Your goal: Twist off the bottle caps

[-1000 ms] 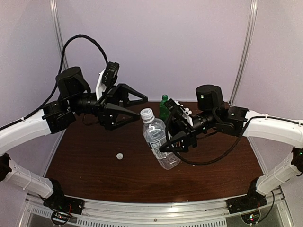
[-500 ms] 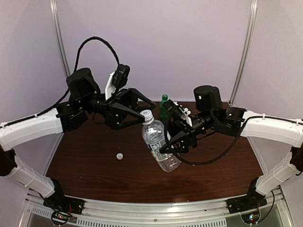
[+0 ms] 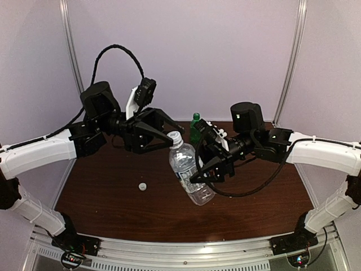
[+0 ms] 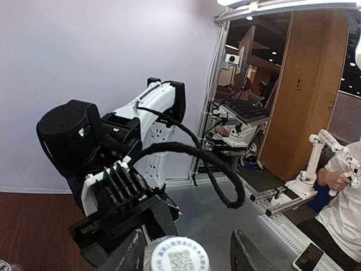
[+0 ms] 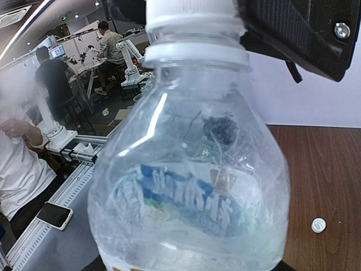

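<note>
As right tool (image 3: 202, 165) grips bottle (image 3: 188, 169), cap (image 4: 179, 257) seemingly sits inside left tool (image 3: 174, 135).

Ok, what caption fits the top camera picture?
The right pincer holds the tilted water bottle; the left pincer straddles its white cap.

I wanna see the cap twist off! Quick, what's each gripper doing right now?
Left gripper: open, one finger on each side of the white cap, not squeezing it yet.
Right gripper: part open, holding the clear water bottle.

Loose cap (image 3: 142, 186) lies on table (image 3: 101, 195), left of water bottle (image 3: 184, 167); another bottle (image 3: 195, 125) stands behind
</note>
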